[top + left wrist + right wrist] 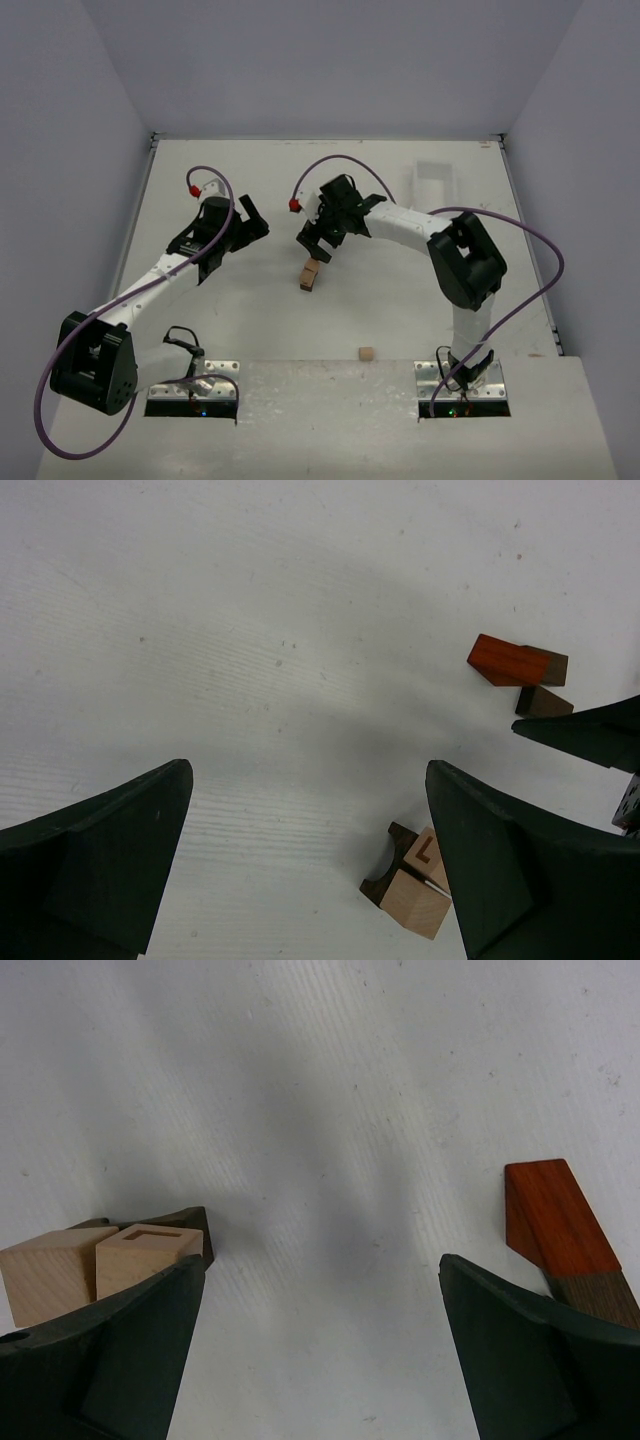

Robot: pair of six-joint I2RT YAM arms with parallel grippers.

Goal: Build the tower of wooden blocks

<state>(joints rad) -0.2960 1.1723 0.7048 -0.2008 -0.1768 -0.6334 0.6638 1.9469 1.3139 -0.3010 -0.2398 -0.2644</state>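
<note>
A small cluster of blocks (310,273) sits at the table's middle: two light tan cubes, one marked L (428,852), against a dark brown arch block (385,865). The right wrist view shows them at its left edge (60,1270). A reddish-brown wedge (555,1220) lies flat nearby, touching a dark brown piece (543,701). My right gripper (313,243) hovers open just behind the cluster, over bare table between the cluster and the wedge (322,1270). My left gripper (252,222) is open and empty to the left, with the cluster by its right finger (308,810).
A loose tan cube (366,353) lies near the front edge of the table. A white plastic tray (435,180) stands at the back right. The right gripper's finger (590,735) shows at the right edge of the left wrist view.
</note>
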